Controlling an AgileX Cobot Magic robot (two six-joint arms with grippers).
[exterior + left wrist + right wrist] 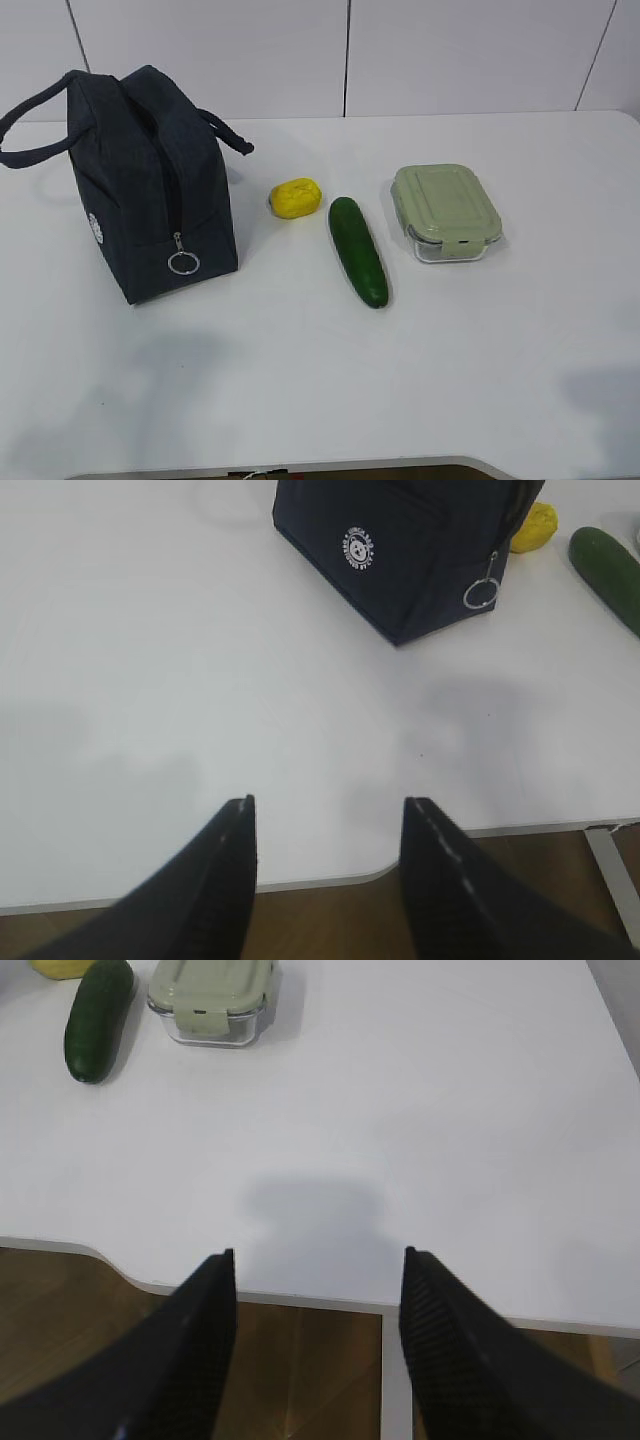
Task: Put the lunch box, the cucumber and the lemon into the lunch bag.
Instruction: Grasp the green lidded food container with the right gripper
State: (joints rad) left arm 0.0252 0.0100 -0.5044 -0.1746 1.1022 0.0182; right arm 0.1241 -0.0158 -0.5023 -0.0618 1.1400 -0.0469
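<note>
The navy lunch bag [150, 180] stands upright at the left of the white table, its zipper open with the ring pull [183, 263] hanging at the near end. To its right lie the yellow lemon [296, 197], the dark green cucumber [358, 250] and the lunch box [445, 212] with its sage-green lid. My left gripper [328, 805] hovers open and empty over the table's front edge, well short of the lunch bag [410, 550]. My right gripper [318, 1255] is open and empty at the front edge, far from the lunch box [212, 1000] and cucumber [96, 1018]. Neither arm shows in the exterior view.
The table's front edge [300, 468] has a curved cut-out, with wooden floor [300, 1380] below. A white wall [350, 50] closes the back. Bare tabletop [330, 380] lies between the objects and the front edge.
</note>
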